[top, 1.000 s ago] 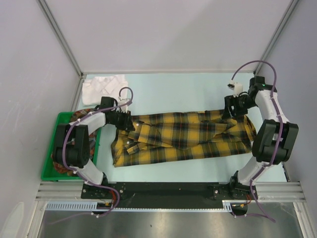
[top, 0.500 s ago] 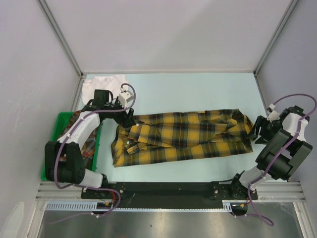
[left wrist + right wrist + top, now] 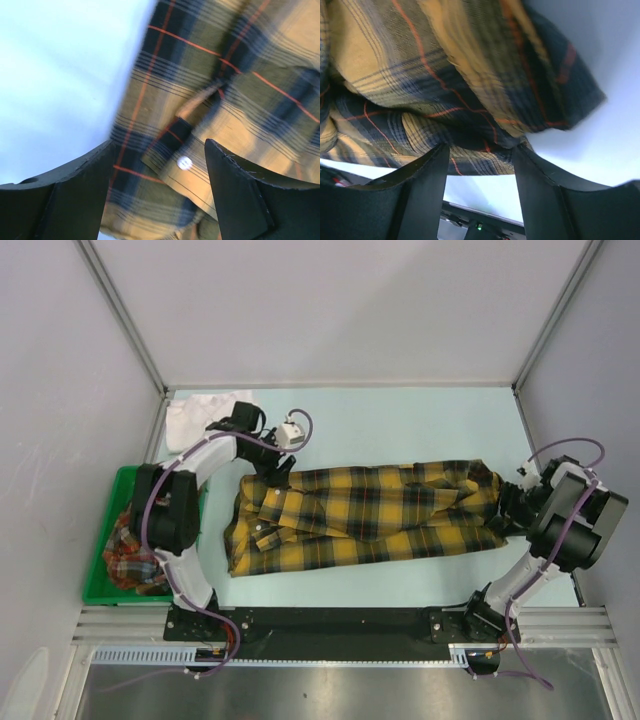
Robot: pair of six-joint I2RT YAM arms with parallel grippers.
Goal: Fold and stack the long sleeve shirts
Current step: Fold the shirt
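Observation:
A yellow-and-black plaid shirt (image 3: 370, 515) lies spread across the table's middle, collar end at the left. My left gripper (image 3: 277, 468) hovers at its upper left corner, open, with plaid cloth and a white button (image 3: 184, 162) between the fingers (image 3: 80, 190). My right gripper (image 3: 506, 508) is low at the shirt's right end, open, its fingers (image 3: 420, 195) astride the bunched cloth edge (image 3: 485, 145). A white shirt (image 3: 205, 410) lies crumpled at the back left. A red-orange plaid shirt (image 3: 130, 555) lies in the green bin.
A green plastic bin (image 3: 100, 585) stands at the left edge of the table. Grey walls and metal posts close in the back and both sides. The arm bases sit on a black rail (image 3: 330, 625) at the near edge.
The left gripper has moved back and right from the collar to the shirt's upper left corner. The right arm has swung down from the shirt's top right corner to its right end.

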